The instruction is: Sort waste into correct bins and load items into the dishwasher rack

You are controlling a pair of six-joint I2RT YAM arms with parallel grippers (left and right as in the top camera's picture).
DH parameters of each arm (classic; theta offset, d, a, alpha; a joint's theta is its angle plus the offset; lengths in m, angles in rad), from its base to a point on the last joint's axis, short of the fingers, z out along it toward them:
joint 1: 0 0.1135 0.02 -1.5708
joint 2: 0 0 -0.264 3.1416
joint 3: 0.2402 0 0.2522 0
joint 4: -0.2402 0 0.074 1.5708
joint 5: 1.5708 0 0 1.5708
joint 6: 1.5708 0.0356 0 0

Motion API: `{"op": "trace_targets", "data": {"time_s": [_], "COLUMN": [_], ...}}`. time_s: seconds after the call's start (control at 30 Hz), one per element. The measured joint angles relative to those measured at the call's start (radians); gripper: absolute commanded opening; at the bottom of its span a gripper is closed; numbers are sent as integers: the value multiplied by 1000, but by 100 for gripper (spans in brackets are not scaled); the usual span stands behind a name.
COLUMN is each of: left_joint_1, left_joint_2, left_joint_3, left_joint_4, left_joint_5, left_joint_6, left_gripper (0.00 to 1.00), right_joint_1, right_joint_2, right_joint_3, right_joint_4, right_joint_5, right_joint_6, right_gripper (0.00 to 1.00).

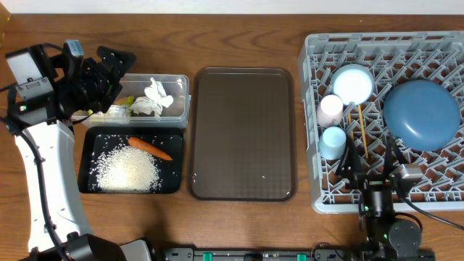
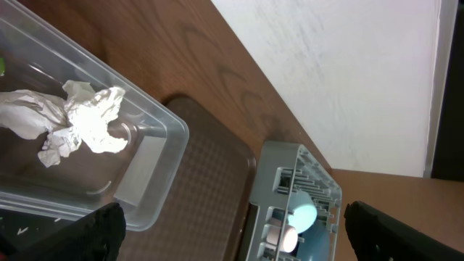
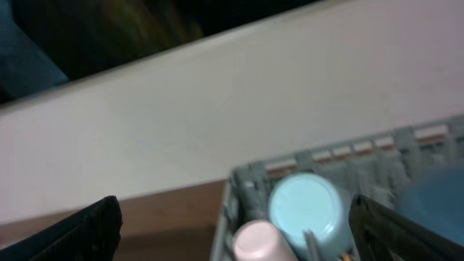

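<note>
The worktop (image 1: 239, 36) carries the grey rack (image 1: 310, 145) at the right. It holds the blue plate (image 1: 422, 114), the bowl (image 1: 353, 83), the pink cup (image 1: 330, 109), the light blue cup (image 1: 333, 140) and the chopsticks (image 1: 359, 130), which lie front to back. The brown tray (image 1: 243, 134) sits bare in the middle. At the left, the black tray (image 1: 98, 141) holds rice (image 1: 129, 172) and a carrot (image 1: 150, 148). Behind it, the clear container (image 1: 181, 98) holds the tissue (image 1: 156, 98) and the wrapper (image 1: 119, 111).

The left end effector (image 1: 110, 80) hangs open over that container's left end, with the tissue just to its right. The right end effector (image 1: 371, 165) stands open at the rack's near edge. Sorting looks finished; the left arm is nearer the waste.
</note>
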Motion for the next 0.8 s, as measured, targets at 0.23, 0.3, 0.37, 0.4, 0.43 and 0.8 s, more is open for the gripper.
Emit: {"op": "trace_targets", "data": {"time_s": [0.23, 0.3, 0.37, 0.4, 0.43, 0.8], "left_joint_1": [0, 0, 0, 0, 0, 0], "left_joint_2": [0, 0, 0, 0, 0, 0], "left_joint_3": [0, 0, 0, 0, 0, 0], "left_joint_4": [2, 2, 3, 2, 2, 2], "left_joint_5": [0, 0, 0, 0, 0, 0], "left_joint_6": [0, 0, 0, 0, 0, 0], "left_gripper": [98, 98, 98, 98, 98, 98], "right_joint_1": [13, 13, 13, 13, 13, 13], "right_joint_2": [2, 1, 1, 1, 1, 1], "right_joint_3": [-23, -23, -23, -23, -23, -23], "right_joint_4": [-211, -211, -211, -211, -211, -211], "right_joint_5": [14, 15, 15, 15, 15, 15], "right_joint_6": [-141, -201, -252, -274, -294, -351], "right_gripper": [99, 99, 99, 99, 99, 99]}}
